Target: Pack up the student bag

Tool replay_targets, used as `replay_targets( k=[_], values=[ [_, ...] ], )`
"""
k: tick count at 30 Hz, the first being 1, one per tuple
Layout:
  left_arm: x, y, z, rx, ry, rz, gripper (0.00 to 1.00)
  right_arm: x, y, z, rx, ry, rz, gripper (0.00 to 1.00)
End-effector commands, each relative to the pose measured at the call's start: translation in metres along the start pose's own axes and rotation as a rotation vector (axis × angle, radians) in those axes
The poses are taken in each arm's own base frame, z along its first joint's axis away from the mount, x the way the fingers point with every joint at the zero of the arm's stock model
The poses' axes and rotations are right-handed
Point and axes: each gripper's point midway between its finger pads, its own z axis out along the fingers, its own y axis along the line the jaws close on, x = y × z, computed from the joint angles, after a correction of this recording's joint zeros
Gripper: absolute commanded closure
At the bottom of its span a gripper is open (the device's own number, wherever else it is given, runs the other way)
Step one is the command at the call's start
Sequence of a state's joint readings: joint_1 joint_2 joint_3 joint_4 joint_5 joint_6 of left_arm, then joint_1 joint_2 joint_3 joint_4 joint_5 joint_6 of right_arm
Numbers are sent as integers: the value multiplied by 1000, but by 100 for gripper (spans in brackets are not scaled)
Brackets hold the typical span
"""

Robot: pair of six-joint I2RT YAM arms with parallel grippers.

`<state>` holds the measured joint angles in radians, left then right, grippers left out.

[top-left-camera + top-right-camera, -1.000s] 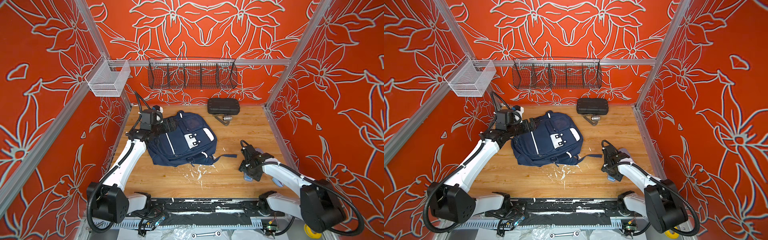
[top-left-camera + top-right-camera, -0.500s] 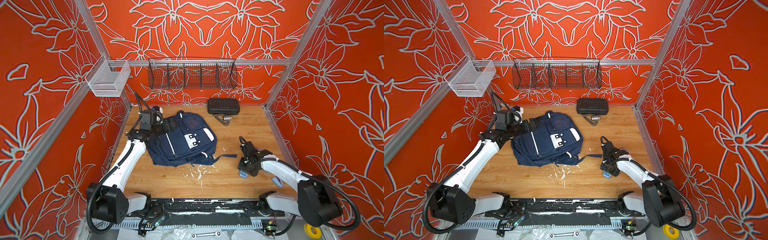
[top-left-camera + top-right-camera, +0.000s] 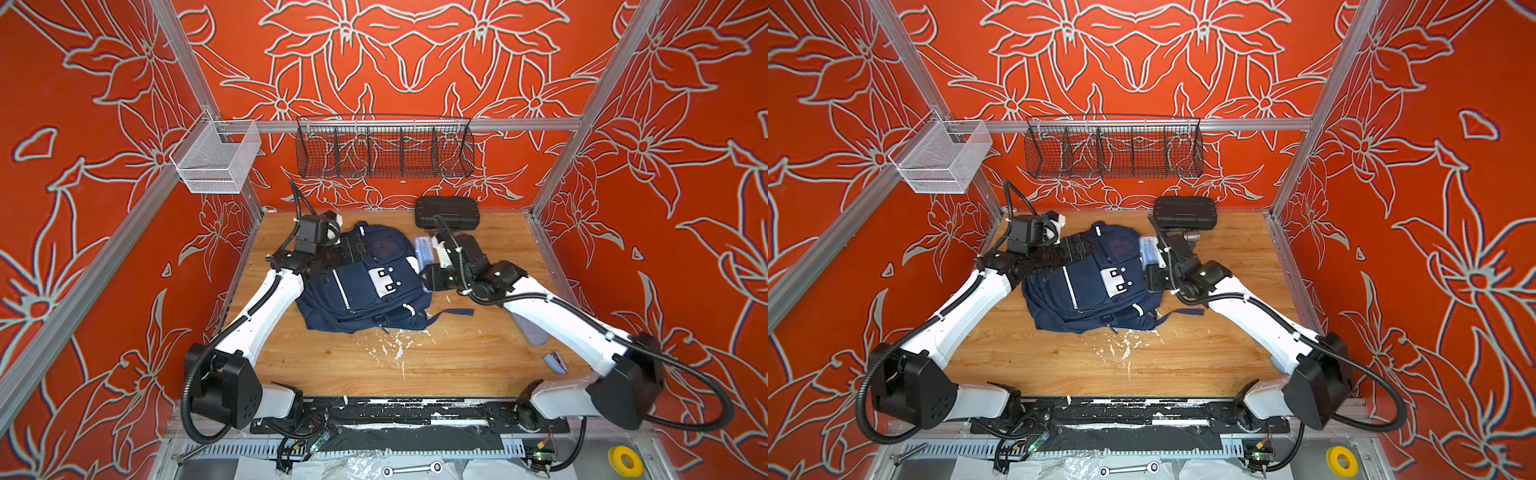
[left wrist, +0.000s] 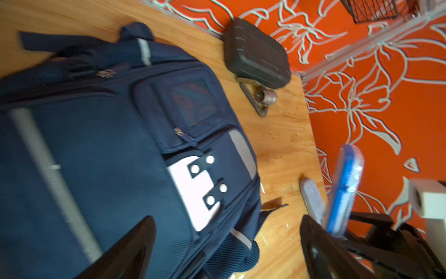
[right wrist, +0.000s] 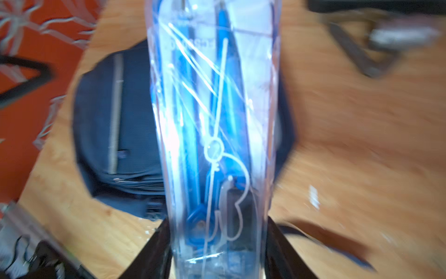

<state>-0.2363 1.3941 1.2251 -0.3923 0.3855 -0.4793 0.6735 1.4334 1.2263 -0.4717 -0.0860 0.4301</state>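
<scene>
Find student bag (image 3: 361, 291) flat on worktop (image 3: 478, 353), left of centre, toward rear edge. Note left gripper (image 4: 228, 232) spread wide over bag's left side, grasping nothing. Note right gripper (image 5: 217, 232) clamped on clear pouch (image 5: 212, 108) of blue items at bag's right edge.

One student bag (image 3: 365, 286), one black hard case (image 3: 446, 212), one clear packet (image 3: 424, 251) of blue drawing instruments, and one metal clamp-like piece (image 3: 1191, 237). At the bench (image 3: 415, 365) right edge there is one flat grey-blue piece (image 3: 530, 330) and one small blue item (image 3: 556, 362). Two wire baskets: one white basket (image 3: 216, 162), one black basket (image 3: 384, 149). Two tools: left tool (image 3: 353, 250), right tool (image 5: 216, 241). One wrench (image 3: 411, 469), one yellow roll (image 3: 622, 460).
</scene>
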Motion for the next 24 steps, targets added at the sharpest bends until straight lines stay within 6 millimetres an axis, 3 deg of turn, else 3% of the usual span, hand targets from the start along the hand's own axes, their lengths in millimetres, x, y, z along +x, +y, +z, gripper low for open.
replay_targets(
  k=[1, 9, 13, 20, 24],
  values=[
    [-1, -27, 5, 54, 5, 15, 7, -10, 35, 15, -139, -18, -93, 64],
    [10, -25, 22, 35, 0, -2, 8, -19, 67, 35, -243, -4, -117, 64],
    [15, -20, 37, 32, 15, -27, 14, -22, 76, 40, -269, -1, -120, 64],
    [7, -26, 48, 77, -3, -74, 36, -21, 90, 47, -313, 17, -126, 64],
    [4, -30, 48, 90, 5, -68, 63, -23, 97, 50, -329, 13, -135, 64]
  ],
)
